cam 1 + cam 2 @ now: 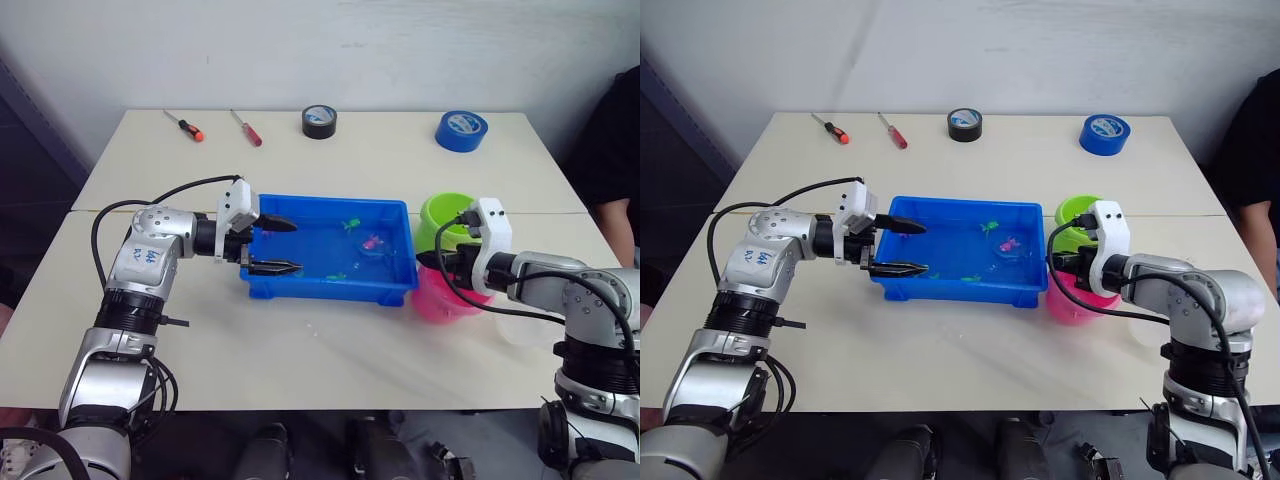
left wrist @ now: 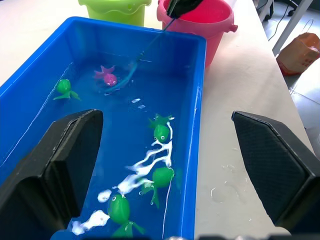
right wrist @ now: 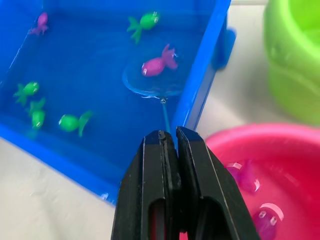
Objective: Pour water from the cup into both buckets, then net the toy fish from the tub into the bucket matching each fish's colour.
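**Net under a pink fish, right fingers clamped on the handle**

The right gripper [image 3: 168, 137] is pinching the thin handle of the net [image 3: 152, 82] between closed fingers, hovering above the pink bucket [image 1: 440, 300]. The net's hoop is lying in the water of the blue tub [image 1: 330, 290], with one pink fish [image 3: 159, 63] sitting over its mesh. Several green fish [image 2: 161, 131] are floating elsewhere in the tub, and another pink fish [image 3: 40, 22] is drifting near a far corner. Pink fish are already lying inside the pink bucket. The lime green bucket [image 1: 445, 215] is standing just behind the pink one, both touching or nearly touching the tub's right end.

The left gripper [image 1: 268, 246] is spread wide at the tub's left end, one finger over the water and one outside the rim, grasping nothing.

The clear cup [image 1: 525, 330] is standing near the right arm. At the table's far edge are lying two screwdrivers [image 1: 185, 125], a black tape roll [image 1: 319, 121] and a blue tape roll [image 1: 461, 130]; its printing is too small to read. A blue mark on the left arm is likewise illegible.
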`<state>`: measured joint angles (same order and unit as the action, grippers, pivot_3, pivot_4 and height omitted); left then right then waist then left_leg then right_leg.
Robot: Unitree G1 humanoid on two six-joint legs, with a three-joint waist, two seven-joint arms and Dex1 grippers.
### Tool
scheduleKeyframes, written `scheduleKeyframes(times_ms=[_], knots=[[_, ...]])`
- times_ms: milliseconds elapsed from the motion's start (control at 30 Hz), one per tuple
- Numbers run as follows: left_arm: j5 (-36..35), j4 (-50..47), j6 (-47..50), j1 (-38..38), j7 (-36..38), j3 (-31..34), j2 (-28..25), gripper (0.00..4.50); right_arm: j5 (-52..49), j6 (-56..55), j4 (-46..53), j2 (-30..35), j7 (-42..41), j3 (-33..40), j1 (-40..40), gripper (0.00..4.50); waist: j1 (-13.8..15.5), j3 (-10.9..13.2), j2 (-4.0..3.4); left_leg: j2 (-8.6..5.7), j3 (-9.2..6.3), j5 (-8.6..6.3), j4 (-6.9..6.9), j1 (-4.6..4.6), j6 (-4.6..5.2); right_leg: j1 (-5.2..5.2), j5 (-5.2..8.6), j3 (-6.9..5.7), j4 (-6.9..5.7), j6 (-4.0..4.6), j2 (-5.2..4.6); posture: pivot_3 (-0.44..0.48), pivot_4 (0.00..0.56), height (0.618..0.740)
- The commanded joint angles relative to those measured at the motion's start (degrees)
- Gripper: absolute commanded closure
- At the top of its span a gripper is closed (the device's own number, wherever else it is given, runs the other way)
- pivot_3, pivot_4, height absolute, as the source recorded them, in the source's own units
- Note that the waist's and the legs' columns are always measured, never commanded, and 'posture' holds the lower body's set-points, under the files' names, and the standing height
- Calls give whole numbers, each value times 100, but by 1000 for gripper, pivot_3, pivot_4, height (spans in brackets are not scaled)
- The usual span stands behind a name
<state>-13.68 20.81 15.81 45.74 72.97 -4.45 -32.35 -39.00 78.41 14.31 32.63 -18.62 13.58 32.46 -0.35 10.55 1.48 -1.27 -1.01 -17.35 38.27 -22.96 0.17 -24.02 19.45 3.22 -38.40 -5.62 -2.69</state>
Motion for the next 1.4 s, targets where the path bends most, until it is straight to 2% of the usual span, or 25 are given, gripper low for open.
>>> scheduleKeyframes(times_ms=[33, 200, 400, 467, 667, 733, 867, 967, 1033, 1133, 1300, 1400], knots=[[-109, -75, -47, 177, -21, 73, 34, 33, 25, -396, 588, 238, -257, -113, -146, 4500, 4, 0, 0, 0, -1, 0, 1, -6, 0, -4, 0, -1, 0, 0, 0, 0, 150, 736], [-369, 148, 329, 453, -14, 165, 285, 33, 324, -1130, 1539, 784, -531, -306, -734, 4500, 33, 0, 0, -2, 0, 1, 14, -34, -1, -31, 0, 0, -17, 0, 0, 0, 150, 736], [-448, 461, 235, 721, 290, 0, 594, 33, 235, -1436, 2788, 1167, -620, 370, -1552, 4500, 19, 0, 0, -3, 3, 0, 25, -36, 0, -30, 0, 3, -19, 0, 3, 0, 150, 736], [-440, 596, 155, 829, 412, -41, 708, 33, 166, -1470, 3226, 1296, -701, 769, -1870, 4500, 26, 0, 0, -2, 2, -1, 25, -34, 2, -30, 0, 3, -17, 0, 5, 0, 150, 736], [-398, 1088, -114, 1195, 920, -233, 1106, 33, -252, -1299, 4333, 1419, -1021, 2776, -3049, 4500, 56, 0, 1, -3, 2, -5, 38, -34, 9, -23, 0, 2, -17, 0, 7, 0, 150, 736], [-357, 1268, -241, 1287, 1010, -266, 1193, 33, -360, -1307, 4491, 1464, -1090, 3237, -3371, 4500, 73, 0, 1, -3, 1, -7, 42, -31, 13, -11, -1, 0, -19, -1, 8, 0, 150, 736], [-300, 1631, -529, 1478, 1204, -334, 1393, 33, -443, -1774, 4569, 1777, -1294, 4271, -4560, 4500, 109, -1, 1, -3, 2, -11, 53, -25, 21, -2, -2, 2, -7, -4, 9, 0, 150, 736], [-255, 1888, -725, 1614, 1302, -349, 1562, 33, 254, -2994, 4569, 1883, -1609, 4508, -5863, 4500, 122, -1, 1, -1, 2, -13, 51, -15, 23, 13, -2, 4, 21, -5, 15, 0, 150, 736], [-215, 2032, -820, 1680, 1314, -330, 1627, 33, 883, -3872, 4569, 1876, -1698, 4417, -6510, 4500, 129, 0, 1, 1, 2, -13, 48, -4, 24, 30, -4, 3, 40, -8, 23, 0, 150, 736], [-164, 2228, -950, 1759, 1338, -304, 1690, 33, 2349, -5195, 4569, 1801, -1794, 4028, -7238, 4500, 93, 0, 2, -2, 9, -16, 49, 12, 29, 48, -10, 13, 50, -20, 23, 0, 150, 736], [-128, 2365, -1080, 1796, 1371, -272, 1667, 33, 4792, -7129, 4241, 1891, -1956, 3688, -7769, 4500, 61, 0, 1, -2, 7, -16, 50, 16, 29, 53, -11, 12, 52, -22, 24, 0, 150, 736], [-117, 2390, -1132, 1788, 1362, -266, 1642, 33, 5692, -8210, 3868, 1892, -1948, 3607, -7690, 4500, 41, 0, 2, -2, 7, -15, 51, 19, 27, 53, -11, 11, 50, -22, 24, 0, 150, 736]])
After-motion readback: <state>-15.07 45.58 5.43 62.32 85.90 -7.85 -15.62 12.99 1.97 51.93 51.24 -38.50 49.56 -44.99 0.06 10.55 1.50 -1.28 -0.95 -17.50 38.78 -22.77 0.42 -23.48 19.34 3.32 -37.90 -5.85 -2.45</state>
